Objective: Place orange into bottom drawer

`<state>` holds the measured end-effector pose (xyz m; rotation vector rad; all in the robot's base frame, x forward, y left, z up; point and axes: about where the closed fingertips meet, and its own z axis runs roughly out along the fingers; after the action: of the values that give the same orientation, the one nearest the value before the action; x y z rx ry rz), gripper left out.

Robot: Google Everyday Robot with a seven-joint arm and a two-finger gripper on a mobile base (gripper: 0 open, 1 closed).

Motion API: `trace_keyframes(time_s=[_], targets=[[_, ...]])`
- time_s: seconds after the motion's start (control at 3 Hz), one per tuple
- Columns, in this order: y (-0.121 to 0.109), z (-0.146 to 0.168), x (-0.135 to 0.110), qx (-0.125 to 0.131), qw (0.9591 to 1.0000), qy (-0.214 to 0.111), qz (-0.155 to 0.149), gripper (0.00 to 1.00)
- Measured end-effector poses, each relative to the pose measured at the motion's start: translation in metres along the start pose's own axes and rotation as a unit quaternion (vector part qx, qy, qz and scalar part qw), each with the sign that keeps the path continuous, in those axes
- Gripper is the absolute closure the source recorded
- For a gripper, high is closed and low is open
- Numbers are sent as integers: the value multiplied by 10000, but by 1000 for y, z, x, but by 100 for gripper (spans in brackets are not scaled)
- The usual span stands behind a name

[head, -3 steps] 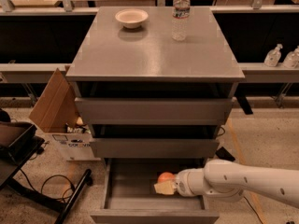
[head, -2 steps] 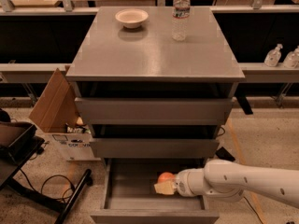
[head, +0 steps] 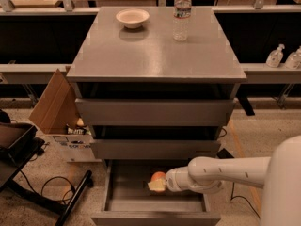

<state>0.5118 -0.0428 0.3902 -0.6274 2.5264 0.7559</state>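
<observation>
The bottom drawer [head: 117, 192] is pulled open at the foot of the grey cabinet, and its shallow grey tray shows. My gripper [head: 156, 182] reaches in from the right, over the middle of the tray, on a white arm [head: 221, 171]. It is shut on the orange [head: 159, 176], a small round fruit at its tip. A cream fingertip [head: 154, 187] shows just below the fruit. I cannot tell whether the orange touches the drawer floor.
The two upper drawers [head: 155, 111] stick out slightly above. A cream bowl [head: 132, 18] and a water bottle [head: 181, 13] stand on the cabinet top. A cardboard box [head: 59, 109] stands left of the cabinet, next to a black chair base [head: 28, 173] and cables.
My gripper and the orange have moved a little to the left and further into the drawer. More of the white arm shows at the right edge.
</observation>
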Motion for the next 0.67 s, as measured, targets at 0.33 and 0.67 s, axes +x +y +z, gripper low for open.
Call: trace_keyframes(time_s=[0.33, 0.67], targets=[[-34, 49, -5, -46, 10000, -82, -22, 100], [-64, 91, -8, -165, 9995, -249, -55, 100]])
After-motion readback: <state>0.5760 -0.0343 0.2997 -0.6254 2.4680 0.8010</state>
